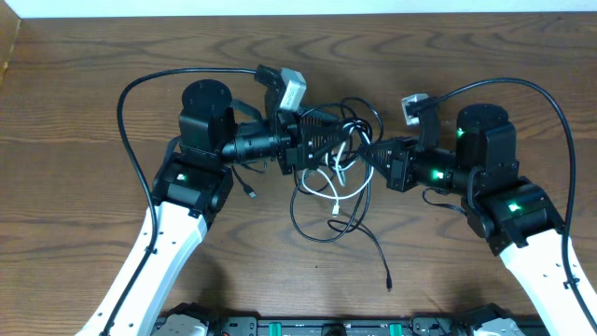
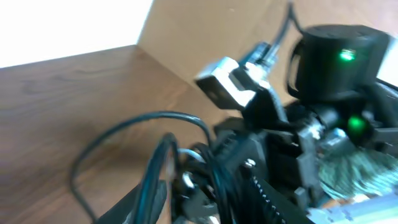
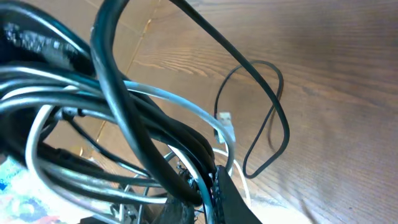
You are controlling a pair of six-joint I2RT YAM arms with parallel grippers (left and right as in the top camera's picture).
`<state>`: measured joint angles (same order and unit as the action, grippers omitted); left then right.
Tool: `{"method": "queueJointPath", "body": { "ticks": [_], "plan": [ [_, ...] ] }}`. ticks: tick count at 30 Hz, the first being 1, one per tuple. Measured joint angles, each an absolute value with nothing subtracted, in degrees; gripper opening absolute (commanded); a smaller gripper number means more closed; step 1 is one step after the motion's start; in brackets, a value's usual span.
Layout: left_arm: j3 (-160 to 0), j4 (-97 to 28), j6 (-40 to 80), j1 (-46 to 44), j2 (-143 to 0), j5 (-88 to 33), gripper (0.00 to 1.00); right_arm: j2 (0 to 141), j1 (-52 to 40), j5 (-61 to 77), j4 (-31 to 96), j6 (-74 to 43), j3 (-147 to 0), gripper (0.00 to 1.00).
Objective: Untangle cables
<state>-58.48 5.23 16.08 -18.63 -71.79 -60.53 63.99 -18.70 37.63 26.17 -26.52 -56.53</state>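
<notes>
The cables [image 1: 336,173] hang as one tangle between my two grippers, which face each other over the middle of the table. A white cable [image 1: 338,191] winds through black loops, and one black tail ends in a plug [image 1: 388,279] near the front. My left gripper [image 1: 312,149] has its fingers apart in the blurred wrist view, with black cables [image 2: 163,155] running between them and over the left finger [image 2: 146,202]. My right gripper [image 1: 375,159] is shut on a black and a white strand [image 3: 205,180]. The white plug [image 3: 225,121] dangles past it.
A slack black loop [image 3: 273,124] lies on the wooden table [image 1: 485,37]. Another black plug end [image 1: 250,191] rests beside the left arm. Thick black arm cables arch over both arms [image 1: 140,84]. The right arm's body [image 2: 336,62] is close in front of the left wrist.
</notes>
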Motion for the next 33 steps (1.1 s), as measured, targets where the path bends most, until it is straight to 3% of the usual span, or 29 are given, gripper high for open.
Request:
{"method": "queueJointPath", "body": {
  "ticks": [3,8,16,24,33],
  "plan": [
    [-58.48,4.91,16.08,-18.63,-71.79,-57.76,0.43,63.99,-18.59,37.47,26.35,-26.52,-56.51,0.01],
    [-58.48,4.25,15.97,-18.63,-71.79,-55.79,0.19,63.99,-18.52,37.28,26.37,-26.52,-56.51,0.01],
    [-58.48,2.33,15.62,-17.5,-71.79,-54.43,0.08,63.99,-18.55,37.19,26.39,-26.52,-56.51,0.01],
    [-58.48,-4.8,15.68,-11.44,-71.79,-50.87,0.09,63.99,-18.59,37.95,26.33,-26.5,-56.51,0.01],
    [-58.48,-6.17,15.66,-10.39,-71.79,-53.67,0.09,63.99,-18.59,37.71,26.89,-26.5,-56.51,0.01]
  ]
}}
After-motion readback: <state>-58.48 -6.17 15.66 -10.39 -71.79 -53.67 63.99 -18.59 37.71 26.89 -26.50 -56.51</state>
